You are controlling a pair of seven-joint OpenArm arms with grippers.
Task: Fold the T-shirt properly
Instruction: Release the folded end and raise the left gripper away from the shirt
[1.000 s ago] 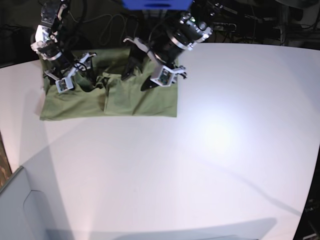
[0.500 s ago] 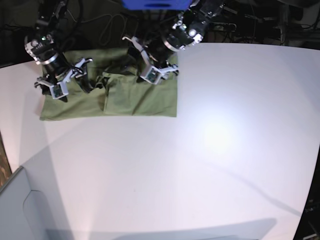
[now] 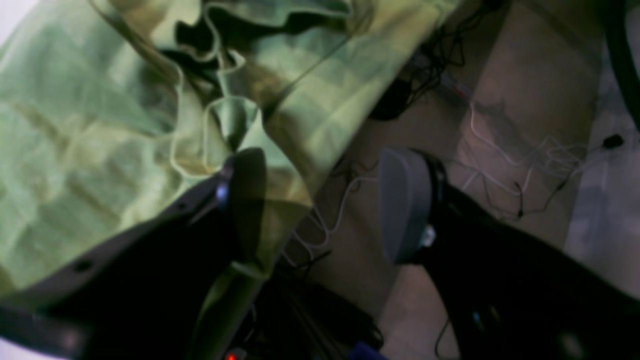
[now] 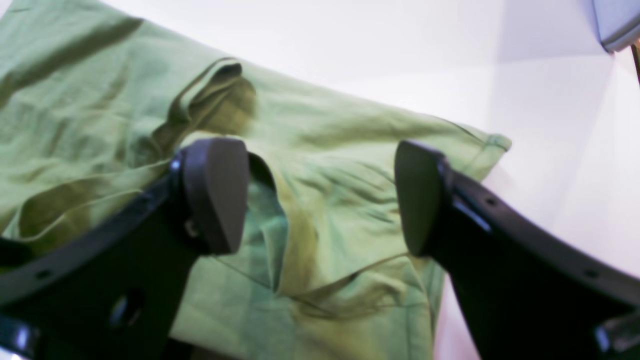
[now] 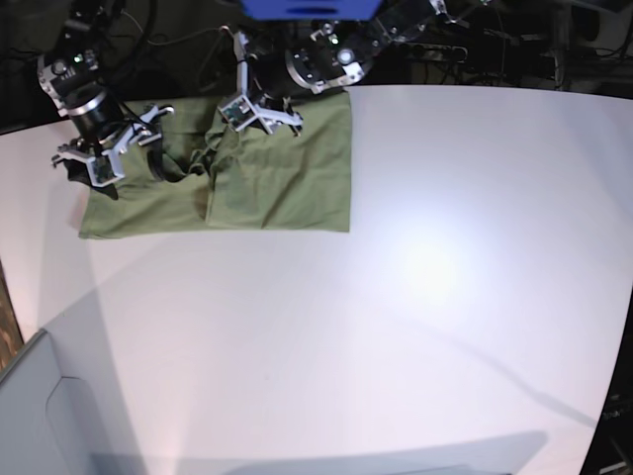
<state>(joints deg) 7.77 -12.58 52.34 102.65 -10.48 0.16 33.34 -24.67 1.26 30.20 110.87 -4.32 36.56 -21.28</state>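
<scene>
The olive-green T-shirt (image 5: 282, 183) lies partly folded at the back left of the white table (image 5: 445, 297). Its bunched neckline area (image 3: 210, 100) shows in the left wrist view, and a sleeve (image 4: 350, 190) shows in the right wrist view. My left gripper (image 5: 262, 121) is open at the shirt's back edge. In its wrist view (image 3: 320, 205), one finger (image 3: 247, 195) lies over the cloth edge and the other is over the floor behind the table. My right gripper (image 5: 111, 168) is open and empty above the shirt's left sleeve, also seen in the right wrist view (image 4: 317, 200).
A grey bin corner (image 5: 40, 416) sits at the front left. A blue object (image 5: 307, 8) and dark equipment stand behind the table. Cables (image 3: 500, 140) lie on the floor past the back edge. The table's back edge runs right at the shirt.
Both arms moved to the left in the base view. The left gripper went from the shirt's right half to its back edge near the neckline. The right gripper shifted out over the left sleeve.
</scene>
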